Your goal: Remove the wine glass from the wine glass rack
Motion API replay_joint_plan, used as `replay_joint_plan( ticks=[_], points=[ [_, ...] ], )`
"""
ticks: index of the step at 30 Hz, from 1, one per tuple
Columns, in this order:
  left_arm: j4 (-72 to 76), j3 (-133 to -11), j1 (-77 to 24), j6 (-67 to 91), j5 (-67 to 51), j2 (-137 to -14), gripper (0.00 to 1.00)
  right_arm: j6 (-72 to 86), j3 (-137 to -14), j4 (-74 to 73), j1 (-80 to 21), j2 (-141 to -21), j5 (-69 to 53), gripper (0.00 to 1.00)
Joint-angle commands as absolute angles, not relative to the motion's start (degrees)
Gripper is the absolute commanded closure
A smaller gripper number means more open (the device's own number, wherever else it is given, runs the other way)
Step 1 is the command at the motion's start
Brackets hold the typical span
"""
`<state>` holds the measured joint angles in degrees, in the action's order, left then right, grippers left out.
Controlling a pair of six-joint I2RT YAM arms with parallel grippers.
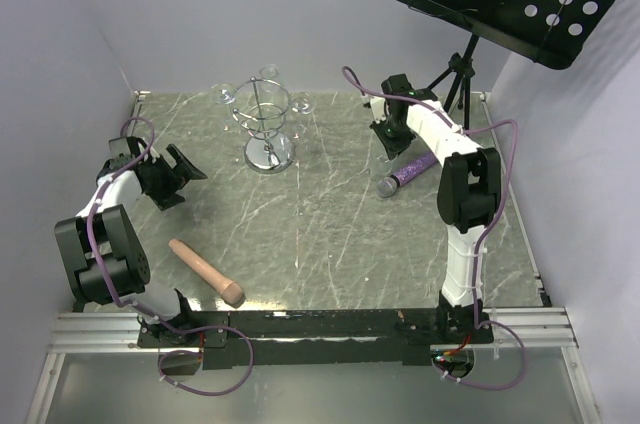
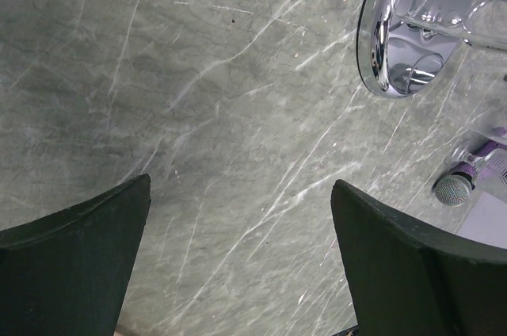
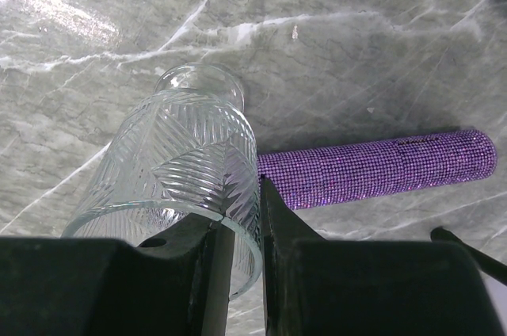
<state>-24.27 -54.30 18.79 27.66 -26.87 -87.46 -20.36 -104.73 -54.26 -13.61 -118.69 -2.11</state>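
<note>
The wine glass (image 3: 186, 154) was pinched by its rim between the right gripper's (image 3: 242, 221) jaws, clamped tight, down near the marble table (image 1: 330, 234) and just beside a sparkly purple microphone (image 3: 380, 166) that was laid flat. The left gripper (image 2: 242, 185) was spread wide open over the tabletop. The wine glass rack (image 1: 268, 129) was parked at the back, well apart from the held glass.
</note>
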Motion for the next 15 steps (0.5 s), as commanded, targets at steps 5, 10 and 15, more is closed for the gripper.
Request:
replay_joint_plan(
  ticks=[5,10,15],
  points=[
    [-22.6,-54.1,18.9,26.8,-27.3,-85.0,0.00,-19.0,-108.6,-53.8,-13.5,-119.0,-0.4,0.71],
    [-22.2,-53.9,18.9,26.8,-27.5,-84.9,0.00,-18.9,-108.8,-53.9,-13.5,-119.1,-0.4,0.58],
    [-22.6,-54.2,18.8,26.5,-27.7,-84.7,0.00,-18.9,-109.8,-53.8,-13.4,-118.1,-0.2,0.54]
  ],
)
